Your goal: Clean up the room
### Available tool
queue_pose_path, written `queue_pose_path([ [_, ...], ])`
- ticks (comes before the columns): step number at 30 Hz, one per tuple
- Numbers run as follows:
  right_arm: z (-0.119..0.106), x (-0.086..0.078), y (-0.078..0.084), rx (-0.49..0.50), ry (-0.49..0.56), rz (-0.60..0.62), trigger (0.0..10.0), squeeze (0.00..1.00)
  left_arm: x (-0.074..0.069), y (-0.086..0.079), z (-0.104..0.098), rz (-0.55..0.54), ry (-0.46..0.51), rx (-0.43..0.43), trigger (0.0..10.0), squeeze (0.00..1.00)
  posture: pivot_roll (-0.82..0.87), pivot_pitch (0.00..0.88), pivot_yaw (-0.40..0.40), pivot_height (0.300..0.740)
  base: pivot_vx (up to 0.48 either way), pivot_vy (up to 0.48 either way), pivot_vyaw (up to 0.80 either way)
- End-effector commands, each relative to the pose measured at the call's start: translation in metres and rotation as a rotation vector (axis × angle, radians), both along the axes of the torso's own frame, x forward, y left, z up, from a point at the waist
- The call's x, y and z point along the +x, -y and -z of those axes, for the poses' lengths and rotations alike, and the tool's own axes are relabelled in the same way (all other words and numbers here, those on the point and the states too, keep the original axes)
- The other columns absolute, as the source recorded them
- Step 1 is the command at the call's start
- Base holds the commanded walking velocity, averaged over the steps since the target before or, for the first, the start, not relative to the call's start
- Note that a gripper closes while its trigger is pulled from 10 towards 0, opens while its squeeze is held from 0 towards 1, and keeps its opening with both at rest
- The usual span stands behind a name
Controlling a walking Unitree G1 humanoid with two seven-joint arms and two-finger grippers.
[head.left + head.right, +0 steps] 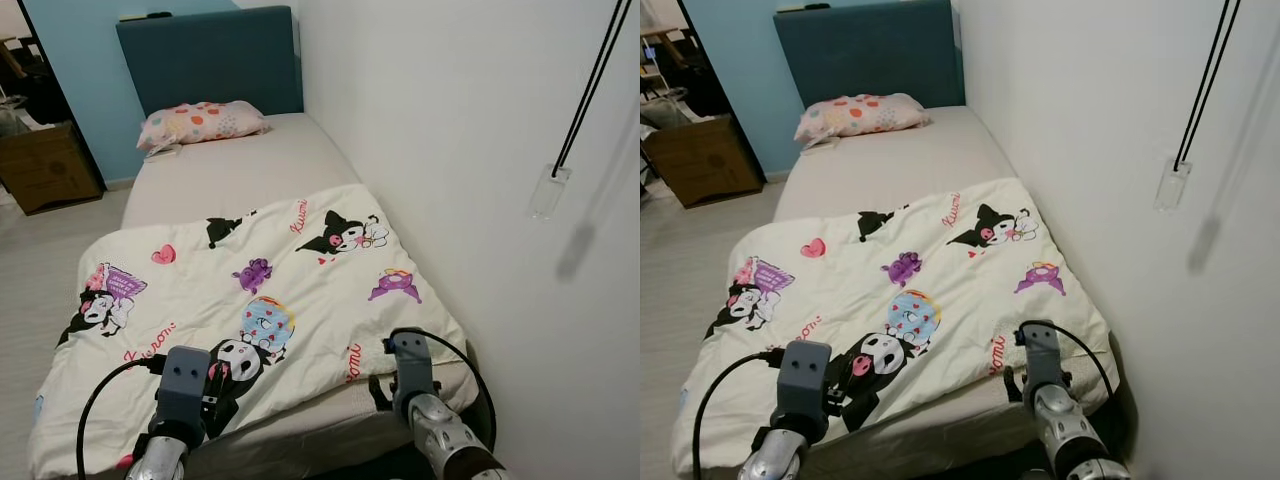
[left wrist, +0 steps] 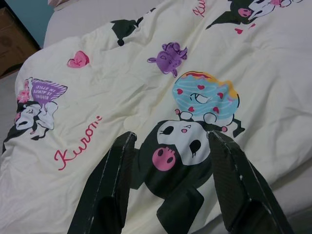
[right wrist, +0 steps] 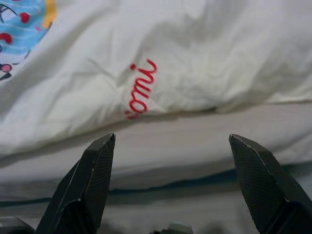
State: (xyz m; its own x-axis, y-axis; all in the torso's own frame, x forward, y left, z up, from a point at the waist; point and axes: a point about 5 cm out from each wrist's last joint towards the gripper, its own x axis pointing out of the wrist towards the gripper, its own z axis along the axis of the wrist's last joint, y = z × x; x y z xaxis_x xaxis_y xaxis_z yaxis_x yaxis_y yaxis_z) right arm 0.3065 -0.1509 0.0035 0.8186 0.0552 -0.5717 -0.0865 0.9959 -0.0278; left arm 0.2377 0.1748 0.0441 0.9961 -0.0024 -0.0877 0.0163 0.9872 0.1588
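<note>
Facing foot of bed; cartoon-print blanket spread over lower half, near hem ending just short of the foot edge, pillow up by headboard. Left gripper spread wide over the print, right gripper spread wide just beyond the hem, both empty. Likely lined up on the near edge for a two-point pull to straighten.
</note>
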Motion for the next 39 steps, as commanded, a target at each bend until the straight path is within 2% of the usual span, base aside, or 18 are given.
queue_pose_path([
  [1,0.003,-0.002,-0.007,0.012,-0.017,-0.028,10.0,0.0,-0.003,-0.006,0.005,-0.01,-0.018,0.016,10.0,0.0,-0.08,0.0,0.016,0.606,0.0,0.0,0.0],
  [4,0.001,0.0,-0.011,0.006,-0.012,-0.066,10.0,0.0,-0.005,-0.006,0.005,-0.009,-0.015,0.02,10.0,0.0,-0.07,0.0,0.007,0.596,0.0,0.0,0.0],
  [6,-0.001,0.001,-0.021,0.011,0.01,-0.16,10.0,0.0,-0.008,-0.006,0.004,-0.005,-0.01,0.032,10.0,0.0,-0.06,0.013,-0.003,0.596,0.0,0.0,0.0],
  [9,-0.002,0.001,-0.027,0.006,0.019,-0.215,10.0,0.0,-0.01,-0.006,0.002,-0.001,-0.002,0.038,10.0,0.0,-0.06,0.018,-0.007,0.596,0.0,0.0,0.0],
  [15,-0.004,0.002,-0.035,0.016,0.036,-0.262,10.0,0.0,-0.017,-0.008,-0.002,-0.005,0.009,0.043,10.0,0.0,-0.02,0.042,-0.023,0.596,0.0,0.0,0.0],
  [23,-0.006,0.003,-0.044,-0.005,0.044,-0.321,10.0,0.0,-0.033,-0.019,-0.009,-0.048,0.018,0.06,10.0,0.0,0.06,0.072,-0.057,0.596,0.0,0.0,0.0],
  [31,-0.012,0.007,-0.054,-0.011,0.079,-0.346,10.0,0.0,-0.055,-0.028,-0.024,-0.09,0.036,0.08,10.0,0.0,0.14,0.119,-0.075,0.591,0.0,0.0,0.0],
  [37,-0.017,0.012,-0.054,-0.021,0.094,-0.346,10.0,0.0,-0.054,-0.028,-0.028,-0.066,0.03,0.093,10.0,0.0,0.12,0.14,-0.063,0.571,0.0,0.0,0.0],
  [39,-0.018,0.013,-0.053,-0.026,0.099,-0.343,10.0,0.0,-0.048,-0.028,-0.029,-0.05,0.029,0.093,10.0,0.0,0.1,0.146,-0.058,0.561,0.0,0.0,0.0],
])
